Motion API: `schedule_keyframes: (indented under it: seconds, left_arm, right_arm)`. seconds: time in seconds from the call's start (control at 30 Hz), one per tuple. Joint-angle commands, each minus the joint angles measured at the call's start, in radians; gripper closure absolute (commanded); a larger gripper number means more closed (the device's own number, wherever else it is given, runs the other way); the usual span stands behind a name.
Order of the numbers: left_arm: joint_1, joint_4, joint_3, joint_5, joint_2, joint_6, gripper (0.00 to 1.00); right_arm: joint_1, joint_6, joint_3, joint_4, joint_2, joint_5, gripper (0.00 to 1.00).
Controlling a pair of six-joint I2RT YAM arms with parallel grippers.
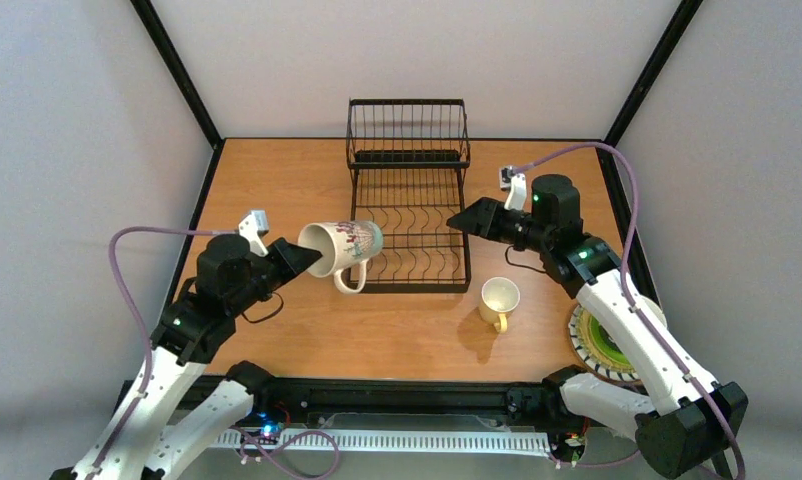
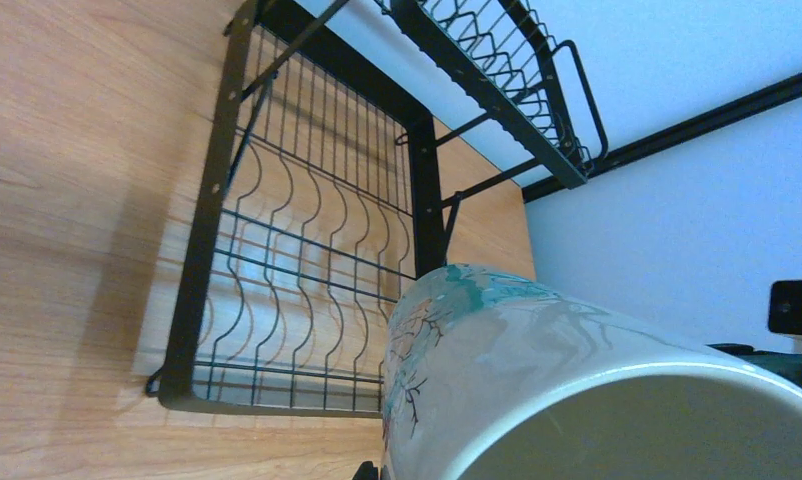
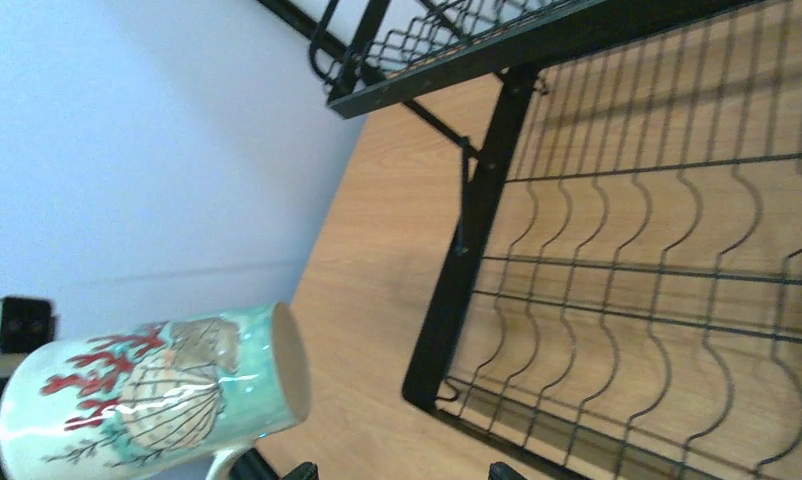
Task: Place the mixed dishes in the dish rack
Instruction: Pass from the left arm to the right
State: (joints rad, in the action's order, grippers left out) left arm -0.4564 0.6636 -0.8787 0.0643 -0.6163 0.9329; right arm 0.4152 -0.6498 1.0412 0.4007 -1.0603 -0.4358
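Note:
My left gripper (image 1: 312, 258) is shut on the rim of a white mug (image 1: 344, 248) with a teal and red sea pattern. It holds the mug on its side in the air, at the left edge of the black wire dish rack (image 1: 409, 215). The mug fills the lower right of the left wrist view (image 2: 537, 380), with the rack (image 2: 307, 250) beyond it. My right gripper (image 1: 455, 220) is open and empty above the rack's right edge. Its view shows the mug (image 3: 147, 400) and the rack (image 3: 657, 250). A small cream-yellow mug (image 1: 499, 299) stands upright on the table. A white bowl is partly hidden behind my right arm.
A lime-green plate (image 1: 605, 345) lies at the table's right front, partly hidden under my right arm. The rack's taller basket section (image 1: 407, 135) stands at the back. Black frame posts mark the table's far corners.

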Motion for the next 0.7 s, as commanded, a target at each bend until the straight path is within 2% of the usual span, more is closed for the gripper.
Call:
schedule_keyframes:
  seconds: [0.0,0.4,0.67]
  left_arm:
    - [-0.01,-0.284,-0.005,0.091,0.006,0.041,1.0]
    - [-0.01,-0.486,0.074,0.218,-0.065,0.097,1.0]
    - [-0.01,-0.692,0.145,0.265,-0.127,0.179,1.0]
  right_arm:
    - [0.006,-0.071,-0.042,-0.071,0.031,-0.157,0.02]
    - [0.006,-0.212,-0.172,-0.246,0.107,-0.402,0.02]
    - [0.006,-0.272,-0.225,-0.31,0.143,-0.46,0.02]
